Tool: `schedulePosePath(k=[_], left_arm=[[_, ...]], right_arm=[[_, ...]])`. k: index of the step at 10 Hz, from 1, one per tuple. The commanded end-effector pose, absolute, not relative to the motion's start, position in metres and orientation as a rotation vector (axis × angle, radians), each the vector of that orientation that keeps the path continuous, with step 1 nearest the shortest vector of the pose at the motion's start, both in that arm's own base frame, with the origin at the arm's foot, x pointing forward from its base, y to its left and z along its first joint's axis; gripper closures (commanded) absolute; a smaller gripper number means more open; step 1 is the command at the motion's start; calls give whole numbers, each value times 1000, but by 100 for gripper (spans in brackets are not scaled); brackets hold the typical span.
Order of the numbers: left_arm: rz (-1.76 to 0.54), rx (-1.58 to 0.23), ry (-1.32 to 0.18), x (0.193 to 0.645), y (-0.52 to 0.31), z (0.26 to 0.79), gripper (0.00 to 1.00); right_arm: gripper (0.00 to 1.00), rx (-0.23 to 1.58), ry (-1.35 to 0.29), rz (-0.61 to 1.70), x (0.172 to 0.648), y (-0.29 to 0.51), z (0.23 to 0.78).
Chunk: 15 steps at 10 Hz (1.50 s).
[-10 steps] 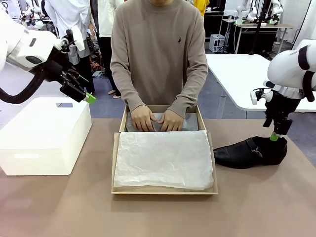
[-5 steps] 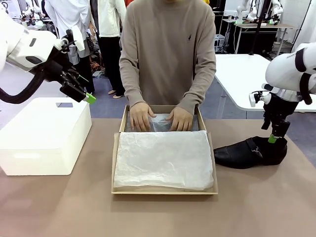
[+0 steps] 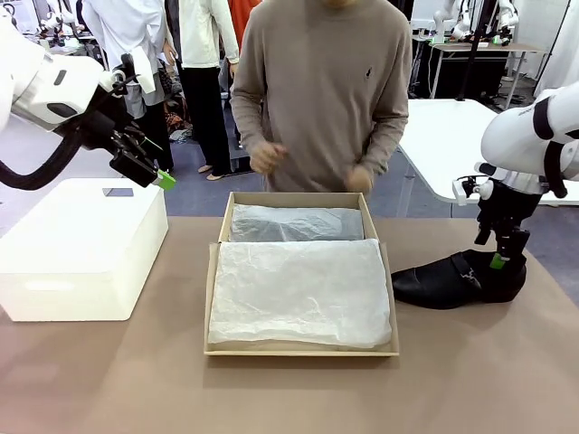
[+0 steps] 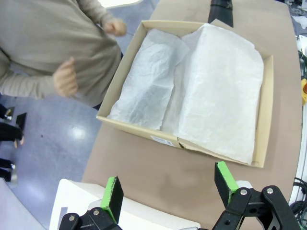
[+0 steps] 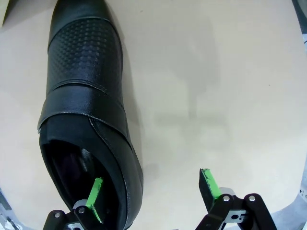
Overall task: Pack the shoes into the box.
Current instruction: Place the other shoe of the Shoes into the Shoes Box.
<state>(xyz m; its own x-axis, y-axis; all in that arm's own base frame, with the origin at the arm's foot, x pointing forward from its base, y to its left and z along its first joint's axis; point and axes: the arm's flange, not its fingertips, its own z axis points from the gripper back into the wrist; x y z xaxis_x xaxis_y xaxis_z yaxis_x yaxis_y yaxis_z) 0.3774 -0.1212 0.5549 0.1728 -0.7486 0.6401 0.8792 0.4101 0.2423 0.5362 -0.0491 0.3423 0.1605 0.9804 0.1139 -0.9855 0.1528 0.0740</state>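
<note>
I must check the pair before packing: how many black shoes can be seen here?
1. The black shoe lies on the table right of the box. Another may be hidden under the tissue paper.

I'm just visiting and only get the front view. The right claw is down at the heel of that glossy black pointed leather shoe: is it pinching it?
Observer: Not yet. The right wrist view shows the right gripper open, with one green finger in the glossy black pointed leather shoe's opening and the other outside, over the bare table.
Operator: And the left claw, up by the big white box?
Observer: The left gripper is open and holds nothing. It is above the large white rectangular box.
Operator: What's the grey patch in the cardboard box?
Observer: From the left wrist it is crinkled white tissue paper lining the shallow brown cardboard shoebox.
</note>
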Motion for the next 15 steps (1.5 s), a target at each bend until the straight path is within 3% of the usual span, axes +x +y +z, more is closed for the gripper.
schedulePosePath(k=[1,3,9,15], left_arm=[[-1161,-215,-778,377,-121,554,0],[-1161,-215,-778,377,-121,554,0],[-1161,-215,-778,377,-121,554,0],[-1161,-215,-778,377,-121,554,0]], right_arm=[[0,156,-66,1468,540,-56,337],[0,165,-68,1470,540,-55,336],[100,200,-57,1472,536,-53,340],[100,209,-61,1500,529,-54,358]])
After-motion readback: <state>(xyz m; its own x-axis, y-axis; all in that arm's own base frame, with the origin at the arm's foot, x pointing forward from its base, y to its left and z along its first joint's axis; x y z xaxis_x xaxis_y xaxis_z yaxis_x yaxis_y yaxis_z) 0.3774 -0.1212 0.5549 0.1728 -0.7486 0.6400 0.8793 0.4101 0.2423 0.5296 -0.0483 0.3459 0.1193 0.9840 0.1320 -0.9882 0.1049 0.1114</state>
